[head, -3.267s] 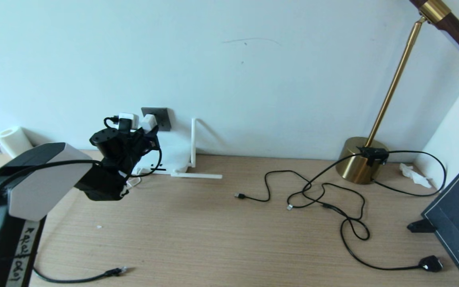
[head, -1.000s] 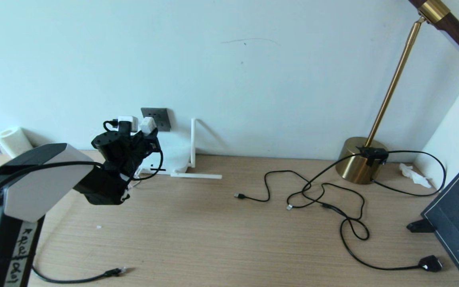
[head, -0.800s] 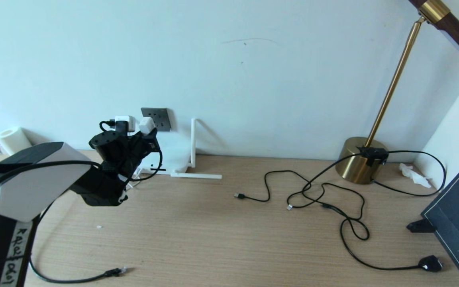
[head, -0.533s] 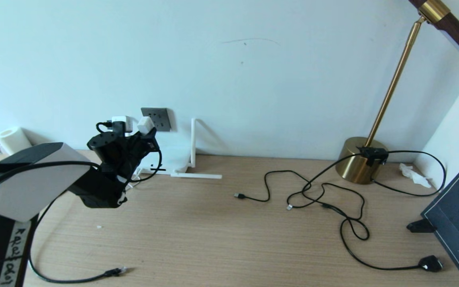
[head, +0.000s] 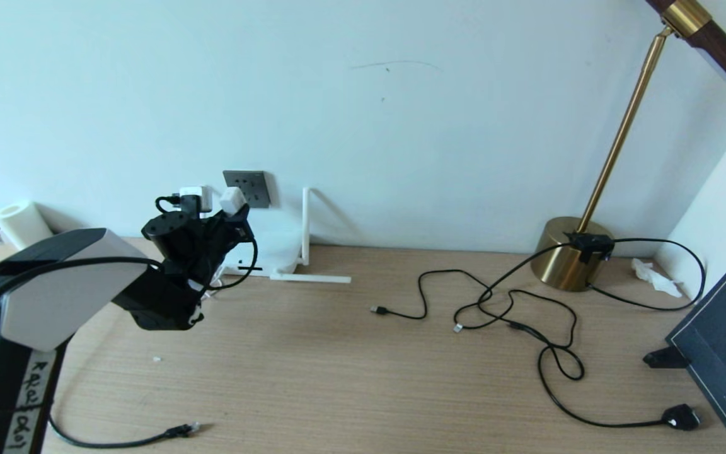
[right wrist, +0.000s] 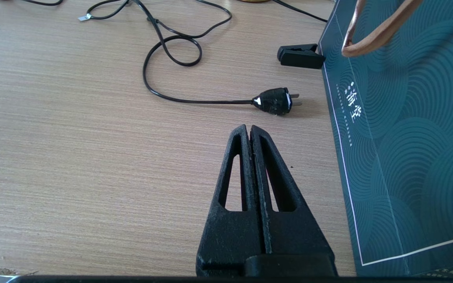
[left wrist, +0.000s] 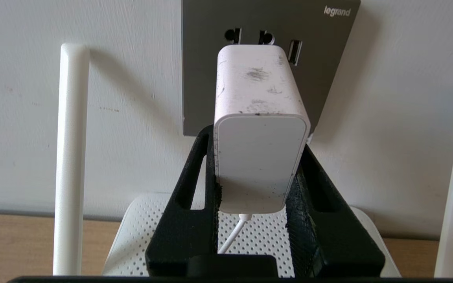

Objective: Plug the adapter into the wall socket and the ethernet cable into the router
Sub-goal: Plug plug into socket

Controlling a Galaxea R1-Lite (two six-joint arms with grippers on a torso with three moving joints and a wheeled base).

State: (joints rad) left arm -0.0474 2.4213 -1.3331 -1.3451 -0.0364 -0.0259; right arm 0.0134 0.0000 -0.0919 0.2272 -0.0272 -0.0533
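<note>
Left hand (left wrist: 256,157): closed on the adapter, one black finger on each of its long sides; sits in the left-centre of the head view, raised toward the wall.
Adapter (left wrist: 258,129): white rounded power brick, scuffed on its upper face, held end-on toward the wall socket; its far end is close to the plate. Whether the prongs are seated cannot be told. A thin white cord leaves its near end between the fingers.
Wall socket (left wrist: 210,59): dark grey plate on the white wall, upper centre of the left wrist view; plug holes and a USB slot show just above the adapter.
Router (left wrist: 144,224): white perforated box on the bench below the socket, against the wall; white stick antennas stand upright at both sides of the left wrist view.
Ethernet cable (head: 180,430): black, lying on the bench at the lower left of the head view, connector end free, well apart from the router.
Right hand (right wrist: 250,133): fingers pressed together, holding nothing; hovers over the bench beside a dark teal paper bag (right wrist: 407,137).
Black power plug (right wrist: 275,101): on the bench just beyond the right hand, not touched.
Brass lamp base (head: 568,252): right of centre by the wall, with loose thin black cables spread on the bench near it.
Bench (head: 363,378): light wood grain.
</note>
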